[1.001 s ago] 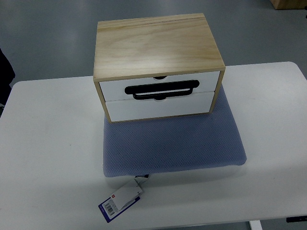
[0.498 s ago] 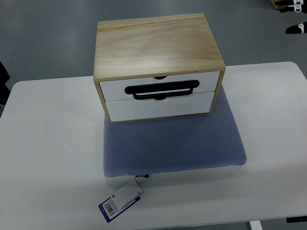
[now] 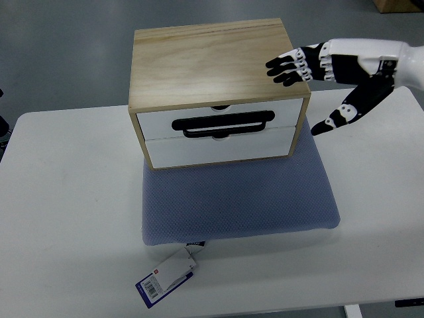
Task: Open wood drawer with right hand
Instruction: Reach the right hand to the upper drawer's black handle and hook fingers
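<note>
A light wood drawer box (image 3: 215, 63) stands on a blue-grey mat (image 3: 238, 199) on the white table (image 3: 66, 212). Its two white drawer fronts are flush with the frame, and the upper one carries a black handle (image 3: 224, 123). My right hand (image 3: 301, 89) reaches in from the right edge. Its black-tipped fingers (image 3: 286, 66) are spread over the box's top right corner, with the thumb lower, beside the right wall. The hand holds nothing and is well clear of the handle.
A paper tag with a barcode (image 3: 165, 277) lies at the mat's front edge. The table's front edge runs along the bottom of the picture. Grey floor lies beyond the table.
My right hand has swept in from the top right corner of the picture, leftward and down, and now hovers at the box's top right corner. The box and drawers have not moved.
</note>
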`<state>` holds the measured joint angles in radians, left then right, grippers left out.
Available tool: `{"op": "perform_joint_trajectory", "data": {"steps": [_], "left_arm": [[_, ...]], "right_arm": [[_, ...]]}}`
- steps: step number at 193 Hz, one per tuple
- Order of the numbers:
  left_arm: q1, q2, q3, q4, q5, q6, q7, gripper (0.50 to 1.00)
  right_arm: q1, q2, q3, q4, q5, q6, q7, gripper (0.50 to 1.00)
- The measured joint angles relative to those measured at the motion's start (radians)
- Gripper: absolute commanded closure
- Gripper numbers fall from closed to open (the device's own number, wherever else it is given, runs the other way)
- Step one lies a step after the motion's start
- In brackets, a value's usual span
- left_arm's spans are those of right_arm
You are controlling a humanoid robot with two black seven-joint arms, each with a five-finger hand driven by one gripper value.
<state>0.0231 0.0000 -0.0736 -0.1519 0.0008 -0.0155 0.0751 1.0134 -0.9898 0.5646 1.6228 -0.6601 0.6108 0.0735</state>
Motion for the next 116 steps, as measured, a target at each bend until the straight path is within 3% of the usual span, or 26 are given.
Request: {"op": "perform_joint_trajectory", "data": {"steps": [33, 116], "left_arm": [[0.0, 0.0, 0.0, 0.0, 0.0, 0.0, 0.0, 0.5], [0.0, 0.0, 0.0, 0.0, -0.001, 0.0, 0.0, 0.5]], "right_arm": [[0.133, 0.114, -0.193, -0.046, -0.023, -0.021, -0.004, 0.562], [0.235, 0.279, -0.34, -0.263, -0.043, -0.042, -0.006, 0.562]]}}
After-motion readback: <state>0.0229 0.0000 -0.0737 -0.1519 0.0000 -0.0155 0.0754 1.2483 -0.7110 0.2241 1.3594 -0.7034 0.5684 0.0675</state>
